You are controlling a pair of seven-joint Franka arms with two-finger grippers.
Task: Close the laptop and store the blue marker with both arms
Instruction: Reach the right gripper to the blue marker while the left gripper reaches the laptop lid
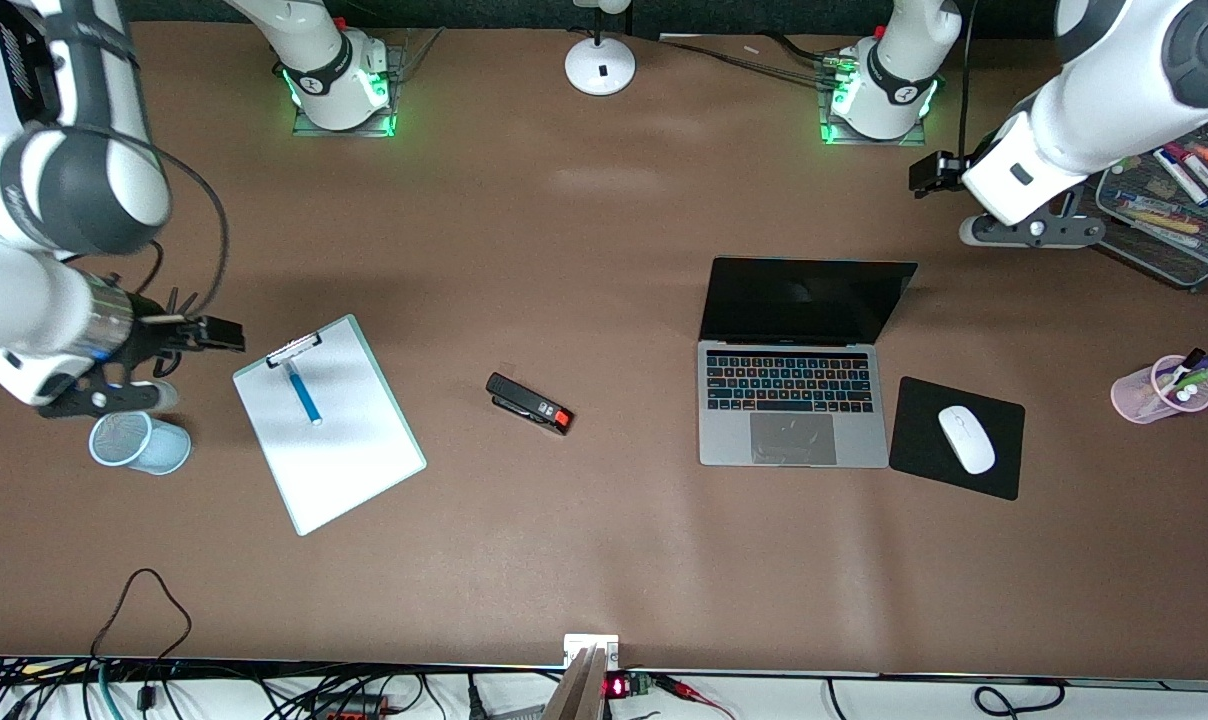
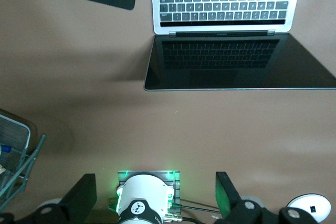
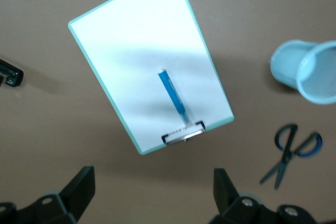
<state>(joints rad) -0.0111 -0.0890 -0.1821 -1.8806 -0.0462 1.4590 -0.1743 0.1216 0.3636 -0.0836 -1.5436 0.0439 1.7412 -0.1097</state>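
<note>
The laptop (image 1: 794,390) sits open on the brown table (image 1: 604,560), its dark screen (image 1: 804,300) tilted back toward the robots' bases and its keyboard facing the front camera. Taking it as the landmark: the black mouse pad (image 1: 914,440) with a white mouse (image 1: 966,439) lies just beside it toward the left arm's end, with a pink pen cup (image 1: 1159,392) well apart in the same direction. A wire tray of pens (image 1: 1179,230) is partly cut off at the edge and half covered by the left arm.

Toward the right arm's end come a black stapler (image 1: 529,403), then a white clipboard (image 1: 326,422) with the blue marker (image 1: 303,392) lying on it, its end near the clip. A pale blue mesh cup (image 1: 139,442) lies tipped over past that. Blue-handled scissors (image 3: 291,153) show fully only in the right wrist view; the arm partly covers them from the front.

The left gripper (image 2: 155,198) hangs over bare table between the laptop's screen and its own base, fingers spread wide, empty. The right gripper (image 3: 152,192) hovers near the clip end of the clipboard, fingers likewise wide apart, holding nothing.
</note>
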